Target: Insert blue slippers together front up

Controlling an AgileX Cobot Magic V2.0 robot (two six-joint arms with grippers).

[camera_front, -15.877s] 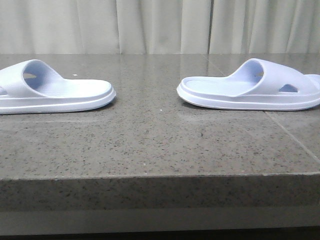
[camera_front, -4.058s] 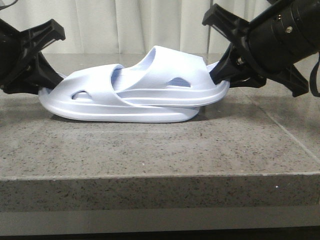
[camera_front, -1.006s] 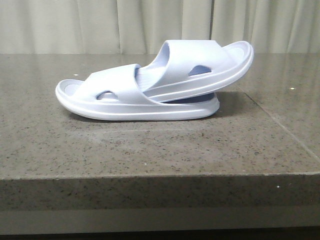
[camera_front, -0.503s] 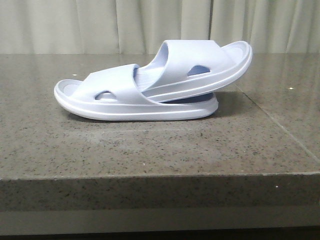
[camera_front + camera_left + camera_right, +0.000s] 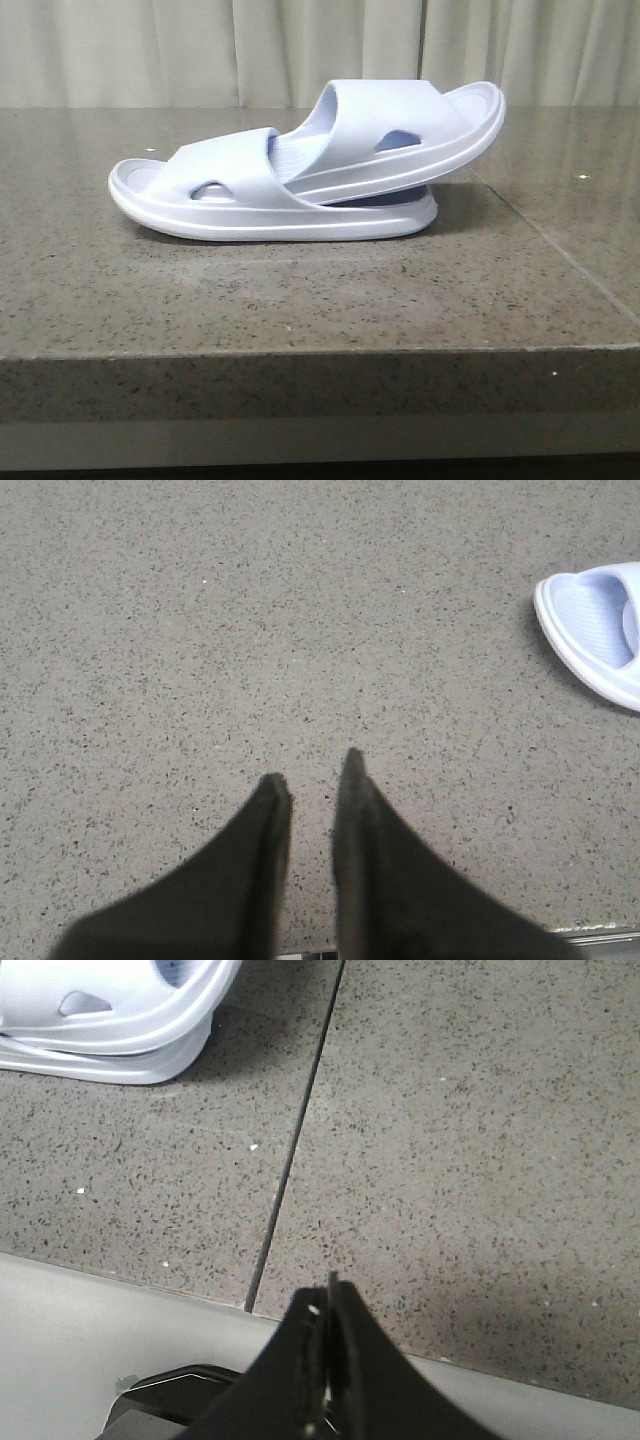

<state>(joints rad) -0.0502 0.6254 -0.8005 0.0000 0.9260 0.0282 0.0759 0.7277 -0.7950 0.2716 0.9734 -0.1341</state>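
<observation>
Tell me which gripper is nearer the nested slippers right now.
Cannot tell; neither touches them. Left gripper hovers over bare table off the lower slipper's end; right gripper sits at the table edge, off the stacked pair.

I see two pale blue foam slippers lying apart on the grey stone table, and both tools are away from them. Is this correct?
One thing is wrong: the pale blue foam slippers are not apart. The front view shows the upper slipper tucked under the band of the lower slipper, its far end tilted up, on the grey stone table. The left tool and right tool are indeed away from them.
</observation>
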